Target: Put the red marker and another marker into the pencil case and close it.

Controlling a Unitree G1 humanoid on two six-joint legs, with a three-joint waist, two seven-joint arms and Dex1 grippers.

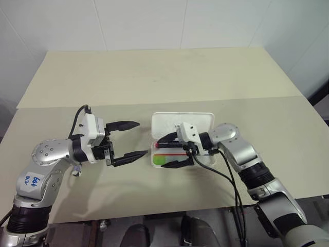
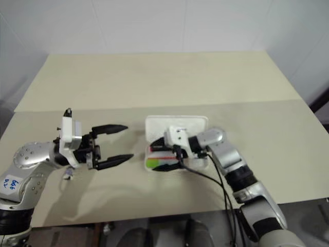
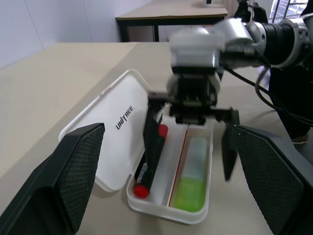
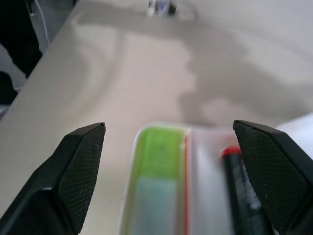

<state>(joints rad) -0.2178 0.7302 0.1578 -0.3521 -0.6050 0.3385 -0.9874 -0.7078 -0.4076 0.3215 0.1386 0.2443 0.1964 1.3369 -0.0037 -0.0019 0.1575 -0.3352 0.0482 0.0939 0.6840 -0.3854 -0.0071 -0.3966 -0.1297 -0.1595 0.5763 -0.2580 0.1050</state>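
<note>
With the red marker lying lengthwise in the pencil case (image 1: 205, 121), its raised lid sits just behind the open, empty right gripper (image 1: 173, 150); the open left gripper (image 1: 132, 140) waits beside.

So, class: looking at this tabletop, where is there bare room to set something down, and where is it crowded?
Free: the whole far half of the table beyond the pencil case, and the stretch to the right of the right arm. Crowded: the near middle, where the right gripper hangs open over the case holding the red marker and the flat green block, with the open left gripper beside it.
</note>
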